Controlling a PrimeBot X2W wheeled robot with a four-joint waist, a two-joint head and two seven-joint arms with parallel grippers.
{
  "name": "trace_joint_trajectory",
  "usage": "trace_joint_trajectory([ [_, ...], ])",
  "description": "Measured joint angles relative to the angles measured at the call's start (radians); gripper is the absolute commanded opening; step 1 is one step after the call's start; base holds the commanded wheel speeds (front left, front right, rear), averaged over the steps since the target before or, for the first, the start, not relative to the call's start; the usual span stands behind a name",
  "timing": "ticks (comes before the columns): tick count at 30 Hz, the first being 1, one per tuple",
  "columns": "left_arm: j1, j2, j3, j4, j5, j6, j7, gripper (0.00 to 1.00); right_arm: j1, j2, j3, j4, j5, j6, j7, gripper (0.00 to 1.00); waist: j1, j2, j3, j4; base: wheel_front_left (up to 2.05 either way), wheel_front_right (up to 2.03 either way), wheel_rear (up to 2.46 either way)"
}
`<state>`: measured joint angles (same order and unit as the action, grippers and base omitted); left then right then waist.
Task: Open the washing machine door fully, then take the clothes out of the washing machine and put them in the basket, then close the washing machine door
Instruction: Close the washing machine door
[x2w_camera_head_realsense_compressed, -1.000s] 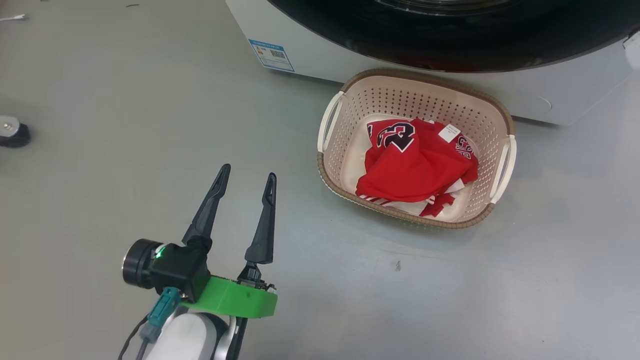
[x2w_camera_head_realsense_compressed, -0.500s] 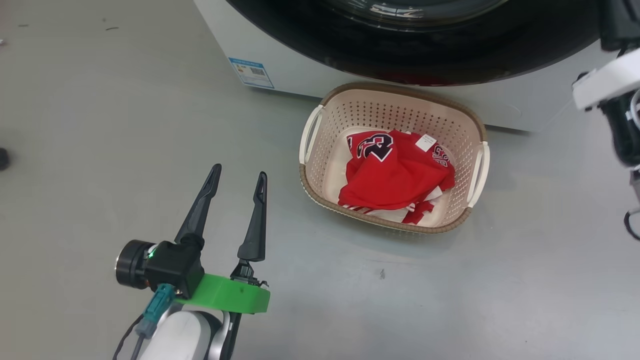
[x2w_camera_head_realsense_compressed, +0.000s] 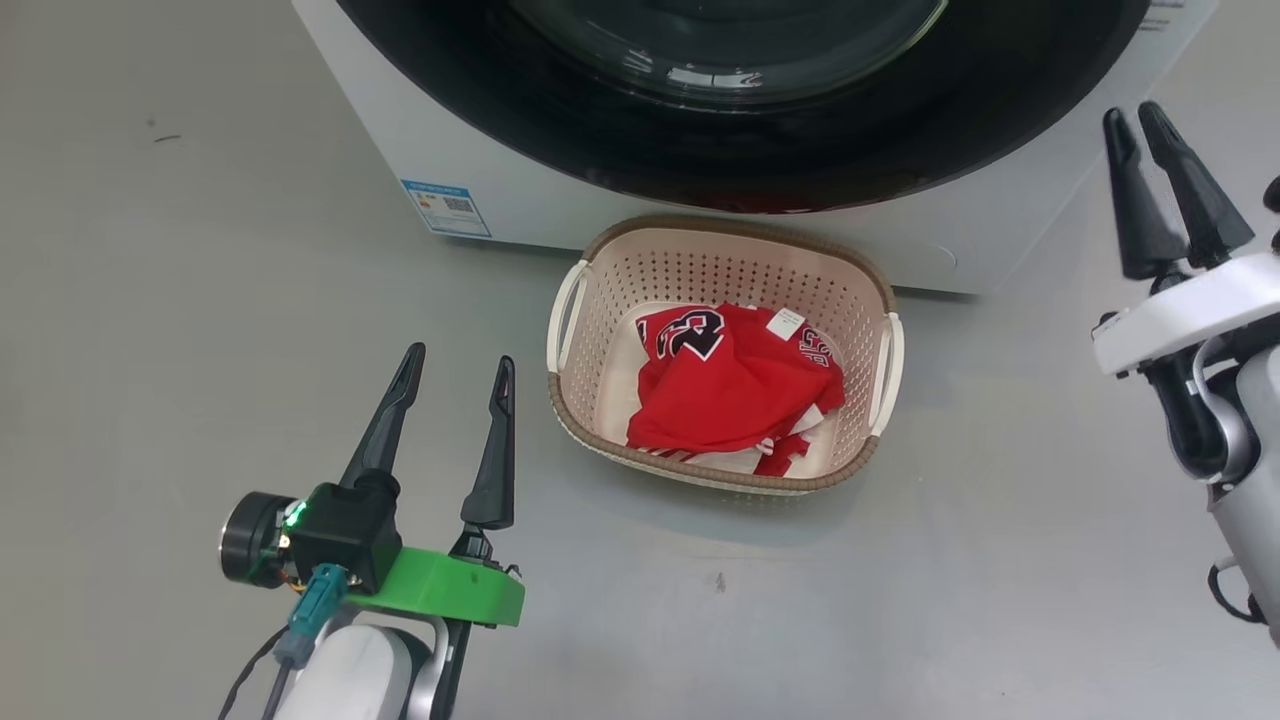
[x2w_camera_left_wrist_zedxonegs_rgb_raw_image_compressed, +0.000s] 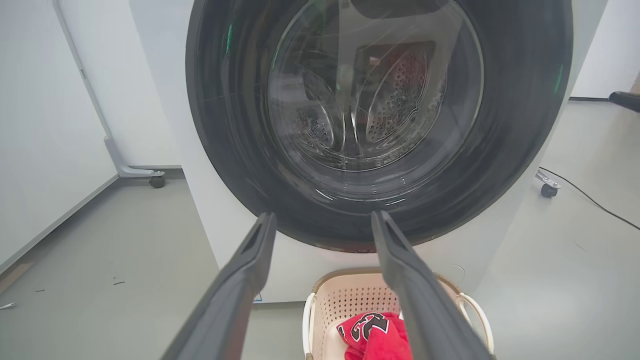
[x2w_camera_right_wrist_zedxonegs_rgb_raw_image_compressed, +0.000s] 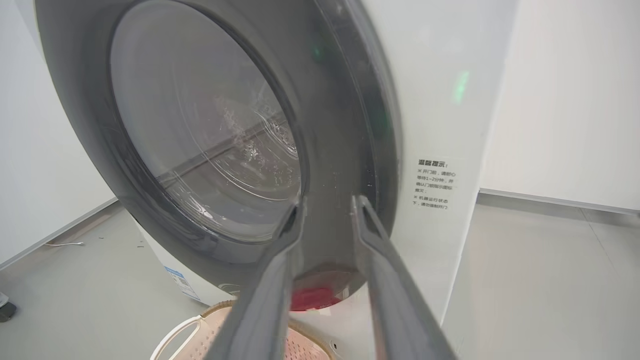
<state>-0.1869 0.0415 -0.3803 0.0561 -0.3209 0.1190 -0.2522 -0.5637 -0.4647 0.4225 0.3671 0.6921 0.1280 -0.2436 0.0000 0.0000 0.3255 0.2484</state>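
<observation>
The washing machine (x2w_camera_head_realsense_compressed: 520, 215) stands at the top of the head view, and the washing machine door (x2w_camera_head_realsense_compressed: 740, 140) lies flat against its front. The cream basket (x2w_camera_head_realsense_compressed: 720, 270) sits on the floor just before it, and the red clothes (x2w_camera_head_realsense_compressed: 735, 385) lie crumpled inside. My left gripper (x2w_camera_head_realsense_compressed: 459, 356) is open and empty, left of the basket. My right gripper (x2w_camera_head_realsense_compressed: 1131, 112) is up at the right beside the machine, its fingers a little apart with nothing between them. The left wrist view faces the door (x2w_camera_left_wrist_zedxonegs_rgb_raw_image_compressed: 235, 125) over the basket (x2w_camera_left_wrist_zedxonegs_rgb_raw_image_compressed: 345, 300) and clothes (x2w_camera_left_wrist_zedxonegs_rgb_raw_image_compressed: 375, 330). The right wrist view looks at the door (x2w_camera_right_wrist_zedxonegs_rgb_raw_image_compressed: 200, 135) from its side.
A blue label (x2w_camera_head_realsense_compressed: 446, 208) marks the machine's lower left corner, and a printed notice (x2w_camera_right_wrist_zedxonegs_rgb_raw_image_compressed: 435, 182) is on its front edge. A castor (x2w_camera_left_wrist_zedxonegs_rgb_raw_image_compressed: 157, 181) stands left of the machine. Another castor (x2w_camera_left_wrist_zedxonegs_rgb_raw_image_compressed: 548, 190) and a cable (x2w_camera_left_wrist_zedxonegs_rgb_raw_image_compressed: 590, 197) lie right of it. Grey floor spreads around the basket.
The head camera has swung, shifting the basket and machine down and left in its picture. My right gripper has come into view at the right and its fingers have parted slightly. The left gripper stays open.
</observation>
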Motion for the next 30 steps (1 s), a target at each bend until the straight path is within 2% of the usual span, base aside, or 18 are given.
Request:
trace_joint_trajectory([
  [11,0.004,0.0,0.0,0.045,0.0,0.0,0.0,1.0,0.153,0.051,-0.031,-0.006,-0.016,-0.055,-0.006,1.0,0.0,0.0,-0.082,-0.06,0.0,0.0,0.0],
  [18,0.042,0.001,0.019,0.069,0.006,0.0,0.0,1.0,0.238,0.092,-0.092,-0.059,-0.026,-0.105,-0.006,1.0,0.0,0.0,-0.133,-0.1,0.0,0.0,0.0],
  [30,0.076,0.001,0.018,0.088,0.006,0.0,0.002,1.0,0.413,0.123,-0.148,-0.137,-0.063,-0.157,-0.008,1.0,0.0,0.0,-0.209,-0.145,0.0,0.0,0.0],
])
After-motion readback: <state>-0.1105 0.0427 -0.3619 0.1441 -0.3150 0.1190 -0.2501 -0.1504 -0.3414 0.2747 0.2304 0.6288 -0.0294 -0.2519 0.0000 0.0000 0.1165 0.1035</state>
